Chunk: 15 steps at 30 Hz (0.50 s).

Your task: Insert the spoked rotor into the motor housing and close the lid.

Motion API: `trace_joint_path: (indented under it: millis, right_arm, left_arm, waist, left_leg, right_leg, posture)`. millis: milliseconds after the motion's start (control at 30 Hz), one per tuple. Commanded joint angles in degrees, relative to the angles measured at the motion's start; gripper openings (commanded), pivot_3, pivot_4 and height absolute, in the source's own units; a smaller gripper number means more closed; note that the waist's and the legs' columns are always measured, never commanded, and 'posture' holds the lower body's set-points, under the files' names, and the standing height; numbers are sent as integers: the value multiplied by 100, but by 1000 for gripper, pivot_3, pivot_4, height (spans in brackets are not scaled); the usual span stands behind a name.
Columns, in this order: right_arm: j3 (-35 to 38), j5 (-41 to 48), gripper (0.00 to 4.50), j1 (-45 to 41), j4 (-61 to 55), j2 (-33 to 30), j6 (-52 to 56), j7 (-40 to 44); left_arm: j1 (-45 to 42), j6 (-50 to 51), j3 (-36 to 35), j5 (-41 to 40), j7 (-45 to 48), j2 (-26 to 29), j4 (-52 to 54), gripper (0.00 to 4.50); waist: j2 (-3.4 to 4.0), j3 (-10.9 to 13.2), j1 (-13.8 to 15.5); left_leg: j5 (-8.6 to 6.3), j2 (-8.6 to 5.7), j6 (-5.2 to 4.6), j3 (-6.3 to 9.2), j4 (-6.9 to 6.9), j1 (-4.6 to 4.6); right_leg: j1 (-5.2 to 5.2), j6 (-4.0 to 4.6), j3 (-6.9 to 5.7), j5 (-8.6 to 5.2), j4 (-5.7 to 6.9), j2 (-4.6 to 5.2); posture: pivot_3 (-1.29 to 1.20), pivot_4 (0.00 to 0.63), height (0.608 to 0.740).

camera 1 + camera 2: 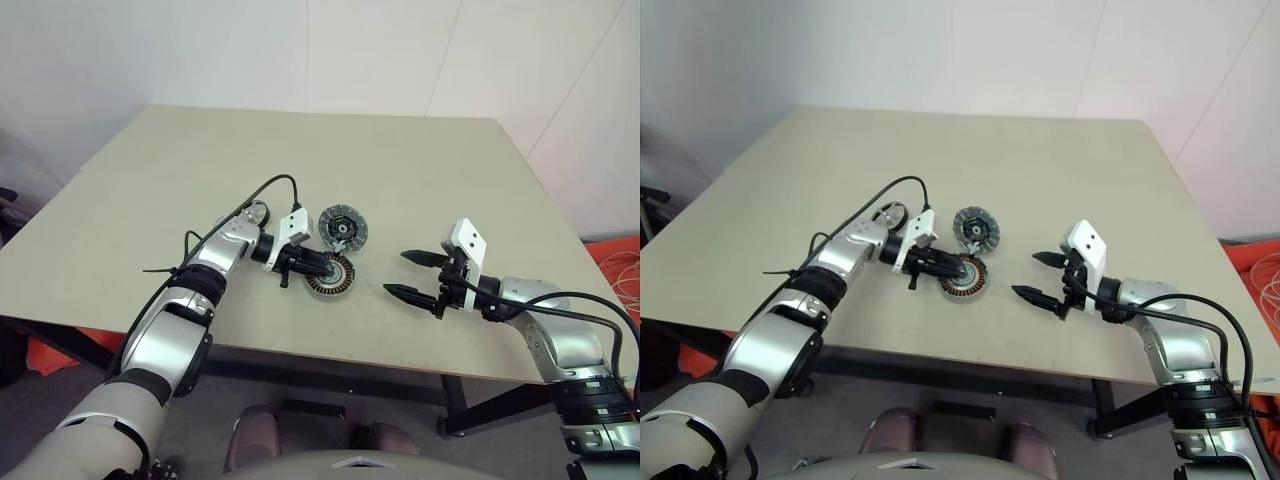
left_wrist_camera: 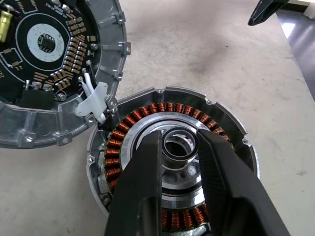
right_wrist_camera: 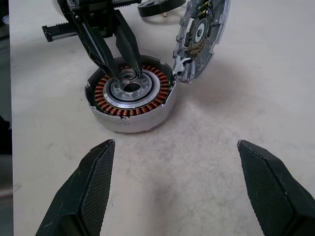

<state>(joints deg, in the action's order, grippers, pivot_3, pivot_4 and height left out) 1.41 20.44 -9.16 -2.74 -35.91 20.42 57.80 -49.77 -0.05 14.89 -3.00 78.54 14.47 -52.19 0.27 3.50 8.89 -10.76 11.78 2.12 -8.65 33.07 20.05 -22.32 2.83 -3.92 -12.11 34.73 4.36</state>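
Left tool (image 3: pixel 123 73) grips 1 small ring in 1 motor housing (image 3: pixel 131 96) (1 lid (image 3: pixel 199 37) alongside); right tool (image 1: pixel 415 277) open.

Beige table (image 1: pixel 420 180), white wall (image 1: pixel 300 50) behind, orange object (image 1: pixel 620 260) on floor

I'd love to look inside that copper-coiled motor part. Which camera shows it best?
The left wrist view: the motor housing is seen close up, its copper coils and centre ring sharp, with the left gripper over its middle. The right wrist view shows it whole but farther off. The two head views show it small on the table.
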Motion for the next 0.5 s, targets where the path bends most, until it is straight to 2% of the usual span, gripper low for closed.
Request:
trace_joint_path:
  millis: [33, 267, 367, 500]
  right_arm:
    - [99, 81, 4500, -38, -194, -64, -67, 8]
    - [103, 121, 4500, -46, -209, -75, 15, 41]
    - [121, 126, 4500, -53, -238, -87, 29, 37]
    - [80, 147, 4500, -213, -460, -160, 213, 21]
  left_arm:
    - [-231, 61, -162, -77, 27, 15, 92, 2005]
    - [-215, 151, -235, -92, 19, 36, 251, 4396]
    - [-157, 238, -263, -148, 59, 133, 670, 4458]
    - [116, 1028, -389, -479, 166, 500, 2039, 4458]
  waist:
    - [0, 0, 0]
    - [0, 0, -2]
    - [-1, 0, -2]
    - [0, 0, -17]
  left_leg:
    - [0, 0, 0, 0, 0, 0]
    - [0, -1, 0, 0, 0, 0]
    - [0, 0, 0, 0, -1, 1]
    - [0, 2, 0, 0, -3, 2]
  right_leg:
    - [0, 0, 0, 0, 0, 0]
    - [0, -1, 0, 0, 0, 0]
    - [-2, 0, 0, 0, 0, 0]
    - [-7, 14, 0, 8, 1, 0]
  posture:
    - [0, 0, 740]
    - [0, 0, 740]
    - [0, 0, 740]
    - [0, 0, 740]
